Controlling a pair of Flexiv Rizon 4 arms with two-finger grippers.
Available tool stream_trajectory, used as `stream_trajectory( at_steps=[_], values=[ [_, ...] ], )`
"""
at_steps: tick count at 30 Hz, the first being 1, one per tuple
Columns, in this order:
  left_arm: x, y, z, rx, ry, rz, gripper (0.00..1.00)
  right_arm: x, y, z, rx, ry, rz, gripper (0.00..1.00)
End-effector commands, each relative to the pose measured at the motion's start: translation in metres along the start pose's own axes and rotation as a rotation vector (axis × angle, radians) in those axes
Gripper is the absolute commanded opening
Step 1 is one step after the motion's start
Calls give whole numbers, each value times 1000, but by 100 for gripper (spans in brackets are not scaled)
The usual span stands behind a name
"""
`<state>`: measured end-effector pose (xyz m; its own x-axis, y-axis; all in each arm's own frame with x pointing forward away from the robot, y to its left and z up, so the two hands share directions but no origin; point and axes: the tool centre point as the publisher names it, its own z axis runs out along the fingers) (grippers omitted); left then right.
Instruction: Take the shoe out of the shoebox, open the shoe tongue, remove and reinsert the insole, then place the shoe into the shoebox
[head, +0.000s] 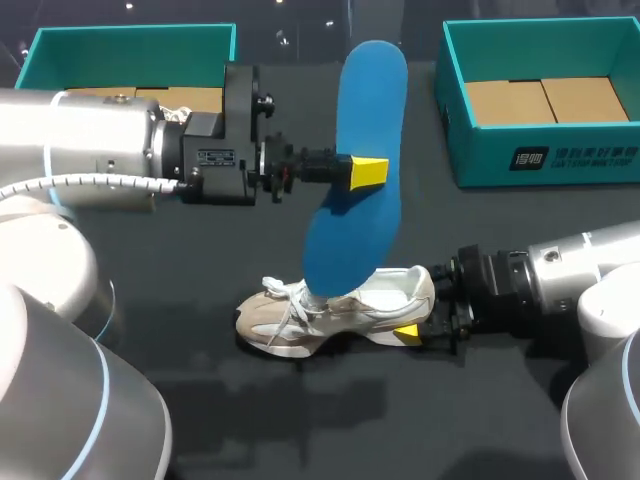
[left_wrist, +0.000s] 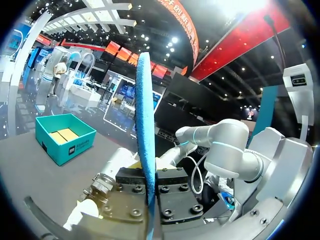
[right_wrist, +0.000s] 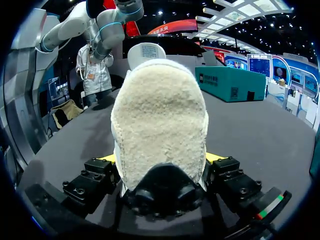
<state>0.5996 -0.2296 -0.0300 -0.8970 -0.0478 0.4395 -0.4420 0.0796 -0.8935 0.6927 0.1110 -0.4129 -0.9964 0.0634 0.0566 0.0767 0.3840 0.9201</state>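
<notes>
Pushing the blue insole (head: 368, 90), pinched by the left claw (head: 354, 172) mid-frame, could bend it or tip the shoe (head: 300, 322) the right claw (head: 416, 308) grips.

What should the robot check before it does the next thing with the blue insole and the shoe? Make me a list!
1. The left jaws pinch the insole from both sides: ok.
2. The right jaws hold the shoe at its heel: ok.
3. The shoe sits sole-down on the table: ok.
4. The insole's lower end meets the shoe's opening: not yet.
5. The laces are out of the insole's way: cannot tell.
6. The right box is open and stands apart from the shoe: ok.
</notes>
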Motion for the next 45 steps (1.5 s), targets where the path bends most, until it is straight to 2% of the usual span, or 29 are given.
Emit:
stream_trajectory(
  at_steps=[1, 27, 30, 31, 32, 33, 37, 45],
  values=[
    [16, 23, -37, 61, -1, 9, 0, 1, 0, 1, 4, -1, 1, 0],
    [16, 25, -41, 64, -3, 13, 0, 1, 0, 1, 4, -1, 1, 0],
    [16, 25, -41, 64, -3, 13, 0, 0, 0, 1, 50, 5, 8, 2],
    [16, 25, -41, 64, -3, 13, 0, 0, -1, 0, 58, 8, 12, 35],
    [16, 25, -41, 64, -3, 13, 0, 0, -1, -1, 74, 9, 15, 97],
    [16, 25, -41, 64, -3, 13, 0, 0, -1, -2, 83, 5, 18, 100],
    [16, 25, -41, 64, -3, 13, 0, 0, -1, -8, 121, -7, 24, 100],
    [16, 25, -41, 64, -3, 13, 0, 0, 3, -32, 322, -57, 64, 100]
  ],
)
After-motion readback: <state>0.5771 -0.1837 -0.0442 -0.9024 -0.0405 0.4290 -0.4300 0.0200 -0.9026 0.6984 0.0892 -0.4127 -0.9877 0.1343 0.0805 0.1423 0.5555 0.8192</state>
